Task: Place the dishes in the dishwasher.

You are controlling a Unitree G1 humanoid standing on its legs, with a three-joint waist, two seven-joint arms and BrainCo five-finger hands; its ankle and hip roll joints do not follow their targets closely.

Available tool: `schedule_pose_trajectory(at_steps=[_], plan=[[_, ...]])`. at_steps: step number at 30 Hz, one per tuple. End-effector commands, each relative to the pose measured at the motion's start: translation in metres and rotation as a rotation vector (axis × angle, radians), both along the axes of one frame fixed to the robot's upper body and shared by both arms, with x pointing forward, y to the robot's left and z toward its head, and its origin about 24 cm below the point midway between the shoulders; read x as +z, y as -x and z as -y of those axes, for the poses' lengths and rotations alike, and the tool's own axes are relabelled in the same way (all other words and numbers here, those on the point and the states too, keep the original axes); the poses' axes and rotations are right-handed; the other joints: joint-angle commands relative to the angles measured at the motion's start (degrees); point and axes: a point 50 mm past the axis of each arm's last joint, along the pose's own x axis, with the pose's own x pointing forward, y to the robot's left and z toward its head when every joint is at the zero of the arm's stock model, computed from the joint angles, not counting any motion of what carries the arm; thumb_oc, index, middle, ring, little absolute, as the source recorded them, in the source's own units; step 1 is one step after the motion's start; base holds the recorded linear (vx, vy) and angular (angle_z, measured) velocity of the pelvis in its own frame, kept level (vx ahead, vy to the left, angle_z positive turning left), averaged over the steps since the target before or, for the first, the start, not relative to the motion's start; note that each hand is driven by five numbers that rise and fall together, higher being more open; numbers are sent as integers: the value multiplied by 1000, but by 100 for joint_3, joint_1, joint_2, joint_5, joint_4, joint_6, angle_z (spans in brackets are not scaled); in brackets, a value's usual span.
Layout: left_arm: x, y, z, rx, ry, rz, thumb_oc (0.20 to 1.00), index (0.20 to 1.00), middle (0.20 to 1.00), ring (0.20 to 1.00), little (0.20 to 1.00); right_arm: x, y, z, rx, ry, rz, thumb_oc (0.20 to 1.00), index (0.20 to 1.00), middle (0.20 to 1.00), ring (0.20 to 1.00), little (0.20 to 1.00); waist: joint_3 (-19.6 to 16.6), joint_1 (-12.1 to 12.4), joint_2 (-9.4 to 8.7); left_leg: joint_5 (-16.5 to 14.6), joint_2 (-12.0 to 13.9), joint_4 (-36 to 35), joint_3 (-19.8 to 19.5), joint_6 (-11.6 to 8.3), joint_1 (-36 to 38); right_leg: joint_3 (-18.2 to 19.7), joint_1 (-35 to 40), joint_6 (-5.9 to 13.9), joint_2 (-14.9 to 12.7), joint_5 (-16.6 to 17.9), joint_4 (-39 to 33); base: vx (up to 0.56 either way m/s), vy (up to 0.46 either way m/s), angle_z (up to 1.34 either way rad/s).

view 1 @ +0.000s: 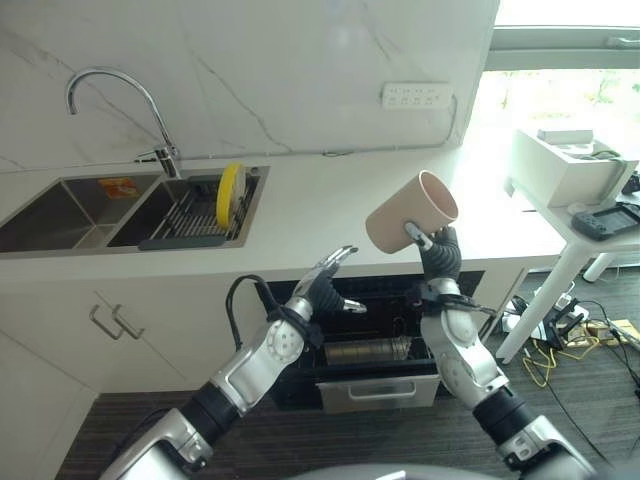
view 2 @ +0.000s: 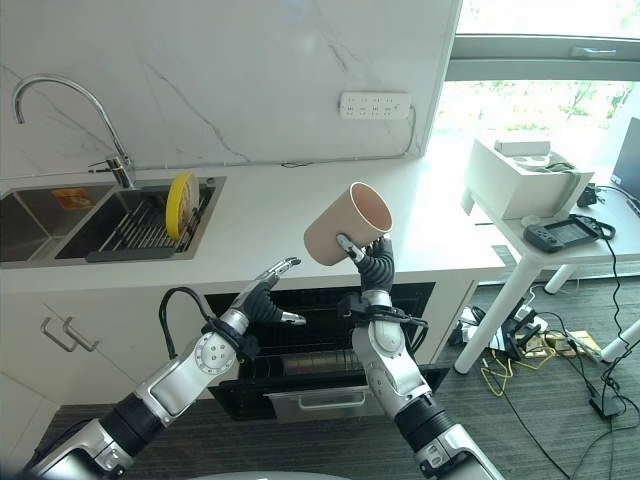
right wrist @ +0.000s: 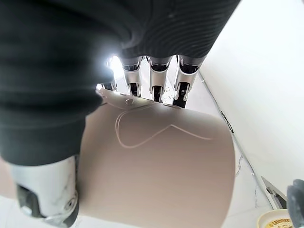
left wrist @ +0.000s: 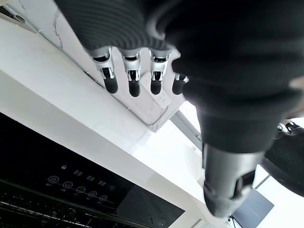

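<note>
1. The right robot hand [view 1: 438,252] has its fingers and thumb curled round a beige cup [view 1: 410,212], held up in the air, tilted with its mouth toward 2 o'clock. It sits above the front edge of the white tabletop [view 1: 320,210], not touching it.
2. The left robot hand [view 1: 325,283] is at about 8 o'clock from the cup, holding nothing, fingers loosely stretched out, just in front of the tabletop edge.
3. The dishwasher [view 1: 365,345] is open under the tabletop between the two arms, its dark rack pulled out at 6 o'clock from the cup. There's open space above the rack.
4. Over at 9 o'clock there's a double sink [view 1: 120,210] with a curved tap [view 1: 120,100] and a yellow plate [view 1: 230,195] standing on edge in a drying rack [view 1: 195,220]. Well apart from both hands.
5. A wall socket strip [view 1: 415,96] is at 12 o'clock from the cup. A white side table [view 1: 570,225] with a box [view 1: 560,165] stands at 3 o'clock.
6. The dishwasher's control strip shows small icons in the left wrist view, too small to read.
</note>
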Motion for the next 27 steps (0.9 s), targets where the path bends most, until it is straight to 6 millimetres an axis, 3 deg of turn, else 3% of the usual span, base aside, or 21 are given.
schedule_pose_trajectory(at_steps=[1, 7, 11, 15, 23, 27], plan=[[11, -12, 1, -16, -28, 91, 1000, 1000, 1000, 1000, 1000, 47, -6, -6, 13, -103, 229, 200, 200, 200, 200, 200, 113, 34, -64, -704, 139, 22, 10, -10, 376, -178, -255, 199, -330, -108, 176, 0, 0, 0], [-4, -4, -20, 27, -32, 16, 1000, 1000, 1000, 1000, 1000, 43, 0, 21, -53, -72, 245, 200, 200, 200, 200, 200, 122, 15, -63, -702, 151, 22, 36, -15, 376, -156, -272, 202, -315, -114, 185, 0, 0, 0], [-12, 13, -36, -66, -39, -63, 1000, 1000, 1000, 1000, 1000, 24, 13, 54, -126, -80, 199, 200, 200, 200, 200, 200, 155, -30, -44, -694, 170, 22, 88, 2, 363, -146, -315, 219, -324, -120, 225, 0, 0, 0], [-22, 28, -50, -162, -45, -201, 1000, 1000, 1000, 1000, 1000, 10, 22, 69, -131, -51, 153, 200, 200, 200, 200, 200, 223, -155, 10, -653, 214, 22, 207, 14, 387, -114, -380, 230, -332, -141, 329, 37, 23, -8], [-41, 41, -66, -211, -170, -380, 1000, 1000, 1000, 1000, 1000, 3, 27, 70, -70, 5, 123, 200, 200, 200, 200, 200, 360, -239, 118, -575, 280, 75, 219, 12, 333, -58, -508, 215, -312, -289, 611, 74, 35, -7], [-40, 35, -66, -199, -218, -369, 1000, 1000, 1000, 1000, 1000, 5, 23, 69, -52, 27, 132, 200, 200, 200, 200, 200, 532, -209, 176, -550, 310, 271, 55, -6, 149, -12, -699, 143, -278, -453, 932, 57, 24, 0]])
